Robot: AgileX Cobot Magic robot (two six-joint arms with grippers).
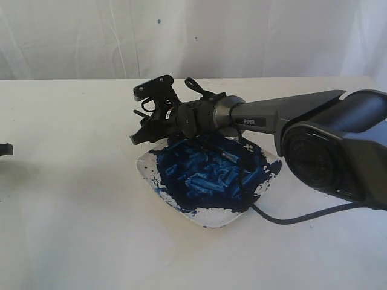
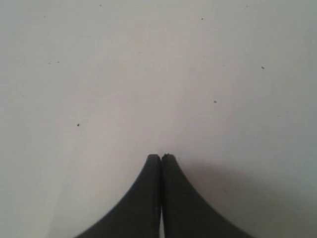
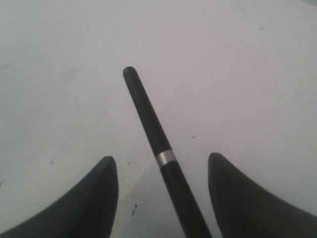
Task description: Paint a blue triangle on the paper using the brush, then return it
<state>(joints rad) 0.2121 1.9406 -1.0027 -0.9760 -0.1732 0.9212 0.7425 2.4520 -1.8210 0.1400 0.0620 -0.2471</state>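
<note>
Nearest, on the white table [image 1: 72,241]: one dish [image 1: 211,217], square and clear, heaped with dark blue paint. One black cable [image 1: 284,222] curling away just right of the dish.

Over the dish, one dark arm [image 1: 272,118] reaching in from the right, ending in the right gripper [image 1: 140,130] above the dish's far left rim. Two fingers [image 3: 99,198] there, spread wide, touching nothing in view. Between them, clear of both, one brush [image 3: 148,124]: black handle, one silver band, blunt handle end out past the fingertips, bristle end out of sight. Cannot tell what the brush rests on.

Well left of the dish, at the very edge of the exterior view, the left gripper [image 1: 5,149]. Two fingers [image 2: 143,198] here as well, pressed together tip to tip, pinching nothing, low over bare white surface.

Farthest, behind the dish, one white curtain [image 1: 181,36].
</note>
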